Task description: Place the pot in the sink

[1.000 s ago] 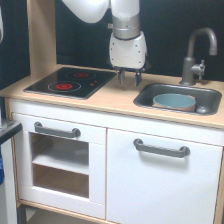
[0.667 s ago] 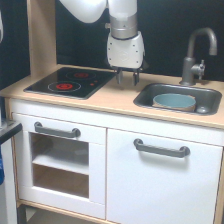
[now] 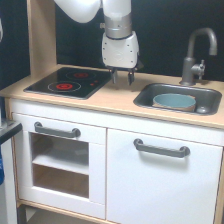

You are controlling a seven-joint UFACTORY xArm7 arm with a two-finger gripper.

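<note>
Already the pot [image 3: 174, 101] sits inside the sink [image 3: 145, 97]. Well apart, the gripper [image 3: 122, 76] hangs above the table [image 3: 115, 100] beside the stovetop [image 3: 67, 82], its jaws slightly open and empty.

The pot [image 3: 174, 101] sits upright inside the sink [image 3: 150, 98], a small round light blue thing with a tan band near its rim, mouth open to the ceiling. The sink is a dark grey rectangular basin with rounded corners, sunk into the bench, a curved grey faucet [image 3: 196, 54] standing behind it.
</note>
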